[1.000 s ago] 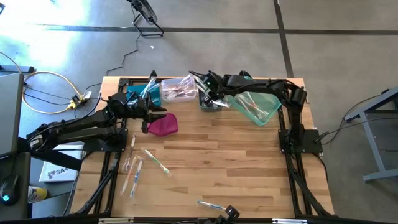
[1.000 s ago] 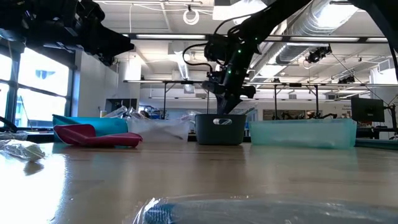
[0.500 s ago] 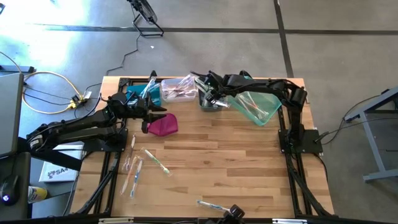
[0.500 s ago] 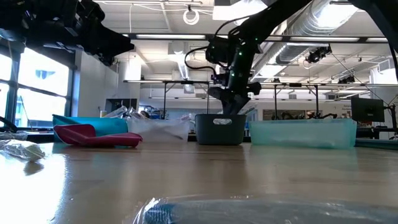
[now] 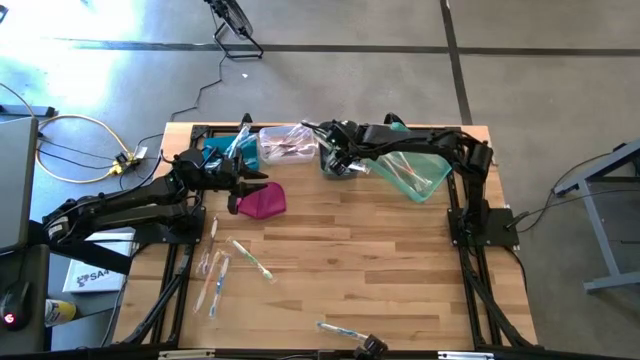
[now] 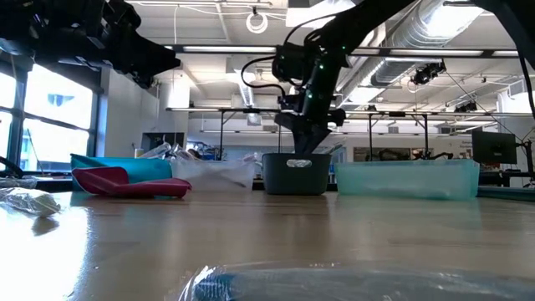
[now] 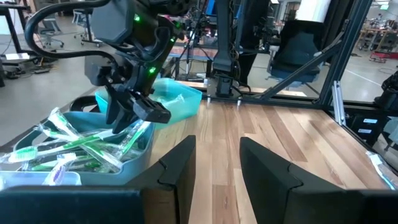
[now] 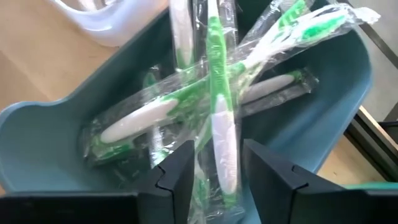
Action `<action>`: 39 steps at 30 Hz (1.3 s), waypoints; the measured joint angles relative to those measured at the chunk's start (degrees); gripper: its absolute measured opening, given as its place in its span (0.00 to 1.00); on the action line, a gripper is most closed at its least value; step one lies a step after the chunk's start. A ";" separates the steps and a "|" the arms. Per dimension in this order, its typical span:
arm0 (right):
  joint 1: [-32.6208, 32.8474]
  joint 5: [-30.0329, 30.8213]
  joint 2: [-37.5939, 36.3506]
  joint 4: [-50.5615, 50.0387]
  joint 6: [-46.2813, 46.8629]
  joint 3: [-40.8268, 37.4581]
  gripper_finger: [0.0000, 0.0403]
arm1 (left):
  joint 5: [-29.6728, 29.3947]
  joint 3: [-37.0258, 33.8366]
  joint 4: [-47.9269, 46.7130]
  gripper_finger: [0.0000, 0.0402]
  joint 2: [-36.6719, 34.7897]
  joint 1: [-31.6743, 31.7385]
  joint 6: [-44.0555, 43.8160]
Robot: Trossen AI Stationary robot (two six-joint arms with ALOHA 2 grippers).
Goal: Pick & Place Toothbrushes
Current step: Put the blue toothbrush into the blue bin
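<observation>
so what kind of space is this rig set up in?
Probably an open lab or workshop hall: bare ceiling ducts, a grey concrete floor around the wooden slatted table, and further metal workbench frames behind.

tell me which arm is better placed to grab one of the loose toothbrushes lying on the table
Probably the left. Its gripper hangs open beside the magenta pouch, on the same side as the loose toothbrushes. The right gripper is open over the grey bin at the far edge.

Robotics lab or workshop: concrete floor [image 5: 330, 50], exposed ceiling ducts [image 6: 435, 21], metal-framed wooden table [image 5: 350, 250], office chairs [image 7: 298, 46].
</observation>
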 joint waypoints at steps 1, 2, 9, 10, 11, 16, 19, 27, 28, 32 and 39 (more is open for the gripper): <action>0.12 0.02 -0.03 0.01 -0.01 0.00 0.31 | 0.01 0.00 0.00 0.30 0.02 -0.01 0.00; 0.13 0.00 -0.03 0.01 -0.08 0.00 0.30 | 0.01 0.00 0.00 0.30 0.00 0.01 0.00; 0.07 0.04 -0.04 -0.02 -1.43 0.00 0.22 | 0.01 0.00 0.00 0.30 0.02 0.01 0.00; 0.07 0.02 -0.18 -0.06 -1.48 0.00 0.21 | 0.01 0.00 0.00 0.30 0.00 0.01 0.00; 0.09 0.10 -0.29 -0.06 -1.49 0.00 0.20 | 0.01 0.00 0.00 0.30 0.02 0.01 0.00; 0.38 2.87 -2.17 0.16 -1.66 0.00 0.14 | 0.03 0.00 0.00 0.30 0.00 -0.01 0.00; 0.69 3.98 -4.53 0.26 -2.87 0.00 0.11 | 0.03 0.00 -0.04 0.30 0.00 0.01 0.00; 3.38 1.61 -12.35 -2.13 -7.69 0.00 0.02 | 0.05 0.00 -0.40 0.30 0.00 0.01 0.00; 3.83 0.82 -13.21 -2.80 -7.90 0.00 0.01 | 0.06 0.00 -0.58 0.30 0.01 0.01 0.00; 5.47 -2.11 -16.69 -7.08 -6.78 0.00 0.01 | 0.11 0.00 -0.71 0.30 0.00 0.01 0.00; 10.72 -4.09 -18.77 -10.72 -3.78 0.02 0.01 | 0.23 0.00 -1.50 0.30 0.00 0.01 -0.02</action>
